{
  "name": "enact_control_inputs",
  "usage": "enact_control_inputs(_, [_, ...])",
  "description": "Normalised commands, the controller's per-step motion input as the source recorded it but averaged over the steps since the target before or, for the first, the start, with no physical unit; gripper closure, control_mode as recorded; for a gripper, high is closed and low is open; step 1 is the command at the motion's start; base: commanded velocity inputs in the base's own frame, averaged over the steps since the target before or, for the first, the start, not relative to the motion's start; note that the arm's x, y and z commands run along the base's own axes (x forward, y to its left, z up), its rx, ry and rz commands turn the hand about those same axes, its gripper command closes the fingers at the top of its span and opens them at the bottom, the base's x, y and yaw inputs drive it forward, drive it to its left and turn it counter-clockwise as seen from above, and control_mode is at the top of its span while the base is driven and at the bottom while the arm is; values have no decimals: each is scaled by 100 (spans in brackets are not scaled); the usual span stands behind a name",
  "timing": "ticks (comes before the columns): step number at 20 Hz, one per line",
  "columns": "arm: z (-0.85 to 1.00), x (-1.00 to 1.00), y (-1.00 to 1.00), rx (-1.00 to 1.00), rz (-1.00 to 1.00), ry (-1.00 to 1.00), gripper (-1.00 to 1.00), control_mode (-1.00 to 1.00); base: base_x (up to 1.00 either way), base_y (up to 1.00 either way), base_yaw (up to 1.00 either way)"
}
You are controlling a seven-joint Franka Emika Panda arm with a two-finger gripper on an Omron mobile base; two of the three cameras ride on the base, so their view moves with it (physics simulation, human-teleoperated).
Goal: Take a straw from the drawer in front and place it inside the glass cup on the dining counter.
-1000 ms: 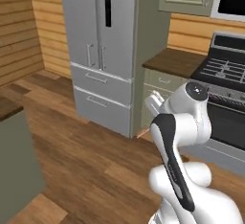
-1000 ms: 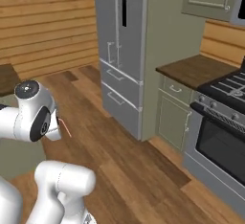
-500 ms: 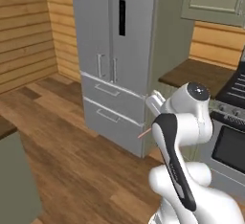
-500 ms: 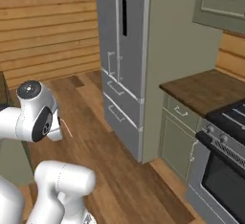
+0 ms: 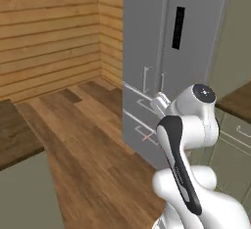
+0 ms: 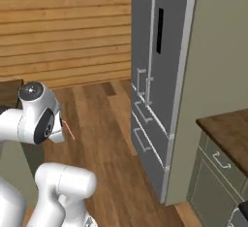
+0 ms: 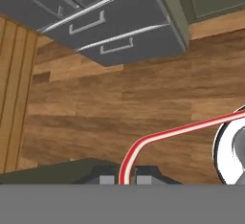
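Gripper (image 7: 125, 177) clamped on the straw (image 7: 158, 138); in hand view we see it rise between the fingertips, then bend right over wood-plank floor (image 7: 119, 108). Left base view: thin red tip (image 5: 146, 138) beside grey steel fridge (image 5: 166, 61). Right base view: straw (image 6: 69, 131) pokes out beside the wrist.

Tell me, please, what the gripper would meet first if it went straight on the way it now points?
Probably the wood floor: the gripper, shut on the straw, looks down at bare planks, with the fridge drawers farther off. Depth is unclear.

Red straw (image 7: 158, 139), grey fridge (image 5: 166, 52), brown plank floor (image 7: 119, 103).
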Motion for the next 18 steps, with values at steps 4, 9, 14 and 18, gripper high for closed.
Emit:
enact_control_inputs(4, [0,0,0,0,0,0,100,100,100,0,44])
enact_control_inputs(9, [0,0,0,0,0,0,100,100,100,0,48])
enact_control_inputs(14, [0,0,0,0,0,0,100,100,100,-16,45])
enact_control_inputs(18, [0,0,0,0,0,0,100,100,100,-32,41])
